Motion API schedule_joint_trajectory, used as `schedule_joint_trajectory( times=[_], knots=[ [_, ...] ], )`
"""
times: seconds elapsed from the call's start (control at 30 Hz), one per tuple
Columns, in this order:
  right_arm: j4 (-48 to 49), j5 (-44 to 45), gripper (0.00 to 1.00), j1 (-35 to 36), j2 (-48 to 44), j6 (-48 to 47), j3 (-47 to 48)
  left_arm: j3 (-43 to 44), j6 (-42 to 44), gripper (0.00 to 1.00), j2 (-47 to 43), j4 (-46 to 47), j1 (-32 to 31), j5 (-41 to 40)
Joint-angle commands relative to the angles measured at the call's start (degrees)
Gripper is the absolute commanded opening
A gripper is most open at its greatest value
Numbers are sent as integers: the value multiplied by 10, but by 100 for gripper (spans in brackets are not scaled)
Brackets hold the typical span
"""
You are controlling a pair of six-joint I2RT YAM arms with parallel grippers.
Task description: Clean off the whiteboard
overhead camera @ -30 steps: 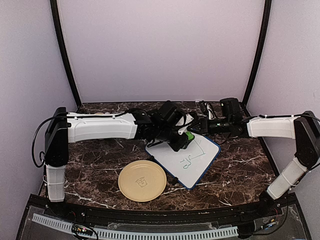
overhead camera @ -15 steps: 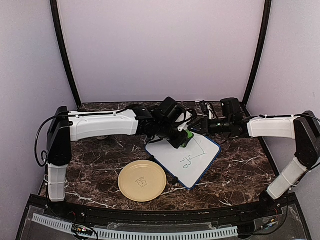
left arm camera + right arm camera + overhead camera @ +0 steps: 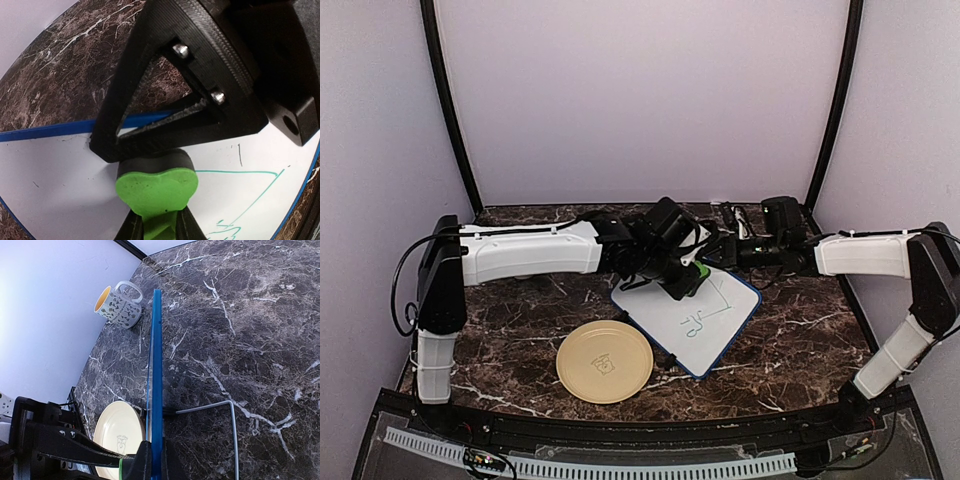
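The whiteboard [image 3: 695, 325], white with a blue frame, lies tilted on the table with teal marker lines and a doodle [image 3: 697, 321]. My left gripper [image 3: 688, 280] is shut on a green eraser [image 3: 697, 272] with a black pad, pressed on the board's far left part. In the left wrist view the eraser [image 3: 155, 186] sits on the white surface [image 3: 55, 175] beside a teal line, held by my gripper [image 3: 159, 229]. My right gripper [image 3: 722, 252] is shut on the board's far edge. The right wrist view shows the blue frame [image 3: 157, 365] edge-on between its fingers [image 3: 156, 462].
A pale-yellow plate [image 3: 605, 361] lies in front of the board's left side and shows in the right wrist view [image 3: 117, 432]. A patterned mug [image 3: 117, 304] stands near the left wall. A bent metal wire [image 3: 226, 412] sticks out from behind the board.
My left arm has shifted slightly right along the board's far edge with the eraser. The right arm and the board have not moved.
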Motion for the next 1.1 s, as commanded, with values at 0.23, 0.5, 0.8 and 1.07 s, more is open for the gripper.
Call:
schedule_joint_trajectory(
  times=[0.23, 0.5, 0.8, 1.07],
  knots=[
    [1, 10, 0, 4, 3, -12, -9, -2, -22, 2, -24, 17, 25, -8],
    [3, 10, 0, 4, 4, -10, -7, 19, 28, 2, -1, 26, -26, 33],
    [2, 12, 0, 4, 2, -11, -7, 10, 31, 2, 4, -1, -29, 44],
    [-7, 7, 0, 4, 4, -16, -1, -35, -15, 2, -48, 13, 32, 21]
  ],
)
